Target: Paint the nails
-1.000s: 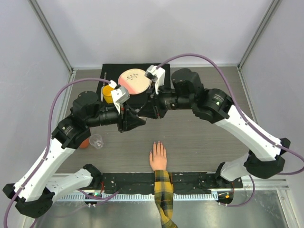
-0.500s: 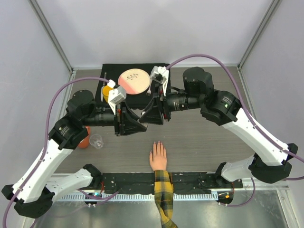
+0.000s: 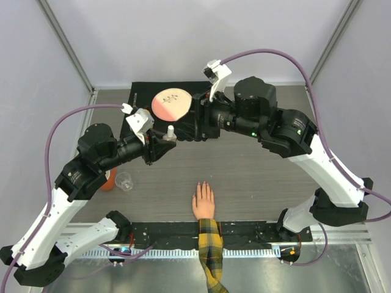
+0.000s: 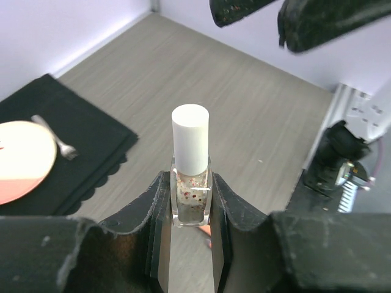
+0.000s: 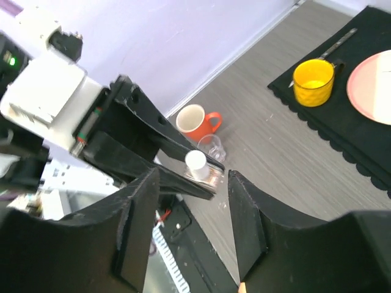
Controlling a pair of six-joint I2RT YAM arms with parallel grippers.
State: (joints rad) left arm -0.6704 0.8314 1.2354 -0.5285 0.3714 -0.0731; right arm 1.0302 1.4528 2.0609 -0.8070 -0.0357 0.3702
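Top view: the left gripper (image 3: 165,141) is clamped on a small clear bottle (image 3: 170,132), which it holds upright above the table. The right gripper (image 3: 183,126) sits just at 2 o'clock of the bottle, though its jaws cannot be read from here. The nails (image 3: 201,185) tip the fingers of a flesh-coloured hand (image 3: 203,204). The hand lies flat at 6 o'clock of the bottle, well apart from both grippers. Its fingers point to 12 o'clock and its plaid sleeve (image 3: 209,244) trails to 6 o'clock. A pink plate (image 3: 170,102) rests on a black mat (image 3: 140,91) at 12 o'clock of the bottle. An orange mug (image 3: 107,183) and a clear cup (image 3: 124,180) stand at 8 o'clock.

Left wrist view: the two pads pinch the glass body from both sides, leaving the white cap (image 4: 190,146) free above them. The right gripper's fingers hang at 1 o'clock with a gap between them.

Right wrist view: the right jaws stand apart. The cap shows between and beyond them and appears to touch neither.

The nails are tiny, hard and fixed to the hand, so they are nothing to grip and probably want only a light brush stroke. The hold belongs on the cap, which is small, smooth and light and is best taken squarely across its sides. The glass body looks slippery and breakable, so the left clamp should stay firm while the cap is turned.
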